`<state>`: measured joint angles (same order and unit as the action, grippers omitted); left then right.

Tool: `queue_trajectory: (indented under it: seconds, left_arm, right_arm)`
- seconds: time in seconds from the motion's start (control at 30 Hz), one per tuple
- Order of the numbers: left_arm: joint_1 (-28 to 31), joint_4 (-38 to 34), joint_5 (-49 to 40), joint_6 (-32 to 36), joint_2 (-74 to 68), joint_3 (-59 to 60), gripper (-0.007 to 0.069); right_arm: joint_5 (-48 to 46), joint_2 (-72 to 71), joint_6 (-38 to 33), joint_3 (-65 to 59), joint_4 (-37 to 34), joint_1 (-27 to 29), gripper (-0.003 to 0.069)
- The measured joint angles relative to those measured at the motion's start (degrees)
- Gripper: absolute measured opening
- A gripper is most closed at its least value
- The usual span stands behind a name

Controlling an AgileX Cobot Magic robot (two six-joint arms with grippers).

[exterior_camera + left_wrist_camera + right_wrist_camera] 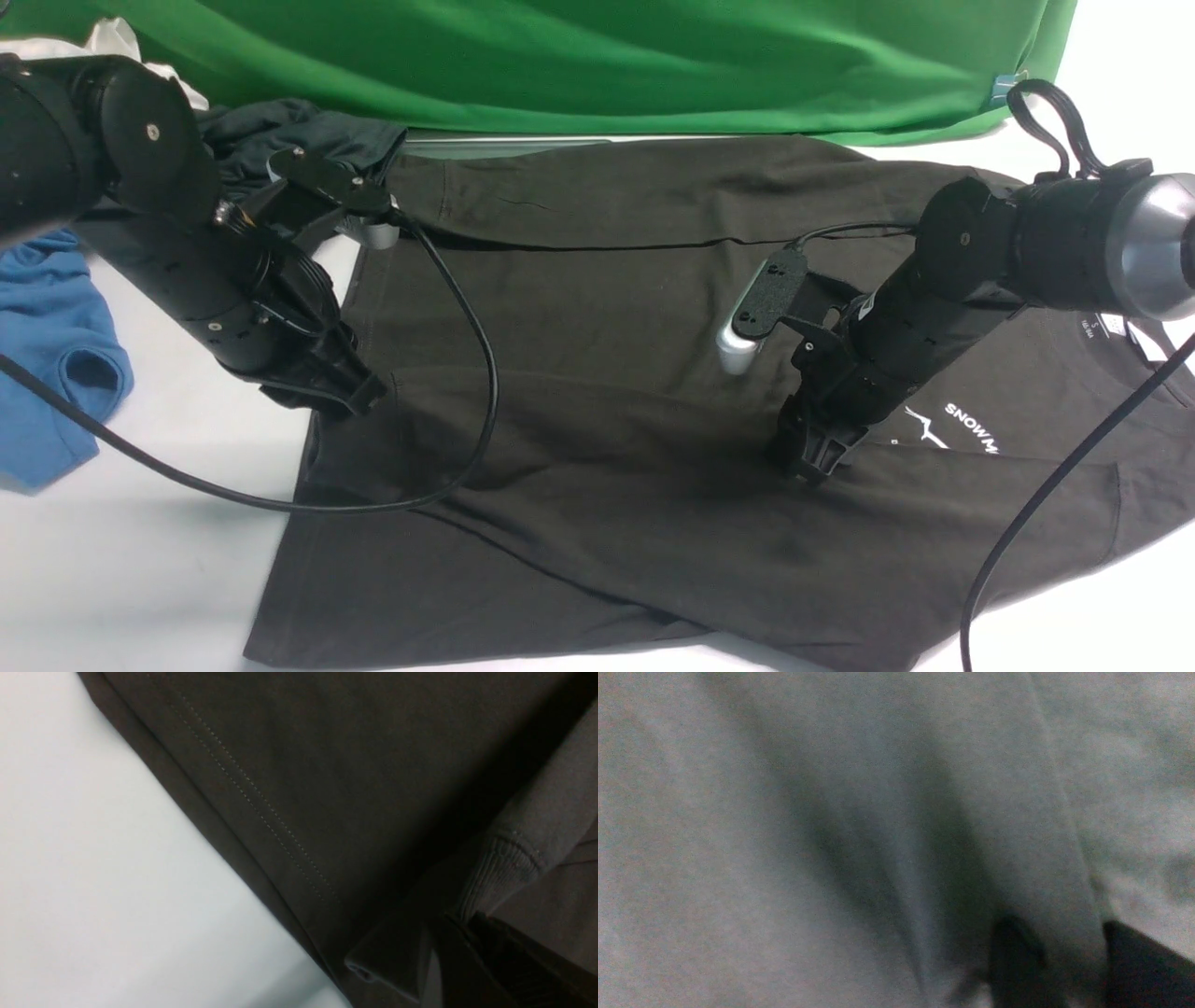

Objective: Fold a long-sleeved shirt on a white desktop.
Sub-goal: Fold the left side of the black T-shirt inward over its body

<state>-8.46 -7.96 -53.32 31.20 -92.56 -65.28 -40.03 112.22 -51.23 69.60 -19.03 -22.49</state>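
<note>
Two grippers working. Nearest, the right gripper (814, 467), right of centre, is pressing into the long-sleeved shirt (607, 373), its fingers (1015, 952) standing parted astride a ridge of cloth. At centre left the left gripper (364, 397) is clenching the ribbed cuff (495, 872). One long-sleeved shirt is lying spread across the middle of one white desktop (140, 560). One blue tee (47, 355) is lying at the left edge; one grey-green garment (280, 126) is bunching at upper left; one green backdrop (607, 56) is hanging along the top.

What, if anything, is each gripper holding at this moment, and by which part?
The left gripper pinches the long-sleeved shirt by a ribbed sleeve cuff. The right gripper straddles sleeve fabric; a hold cannot be told.
</note>
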Motion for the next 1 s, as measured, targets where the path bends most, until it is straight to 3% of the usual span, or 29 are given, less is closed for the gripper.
queue_trajectory:
  seconds: [0.1,0.13,0.23,0.7,1.0]
  left_arm:
    - [0.0,0.1,0.0,0.0,0.0,0.0,0.0039]
    - [0.0,0.2,0.1,0.0,0.0,0.0,0.0039]
    - [0.0,0.2,0.1,0.0,0.0,0.0,0.0039]
    - [0.0,-0.8,2.0,-1.3,0.1,-2.3,0.0039]
    - [0.0,0.6,5.4,-2.4,-3.8,-7.1,0.0039]
  right_arm:
    - [-0.7,0.0,0.0,0.1,-0.1,-0.2,0.0129]
    - [-1.0,0.0,0.7,0.1,-0.1,-0.4,0.0069]
    - [-1.2,0.0,2.4,0.1,0.0,-0.4,0.0033]
    - [0.8,-6.9,13.3,-0.3,4.2,0.3,0.0029]
    - [7.4,-6.9,14.5,-0.4,4.5,0.9,0.0029]
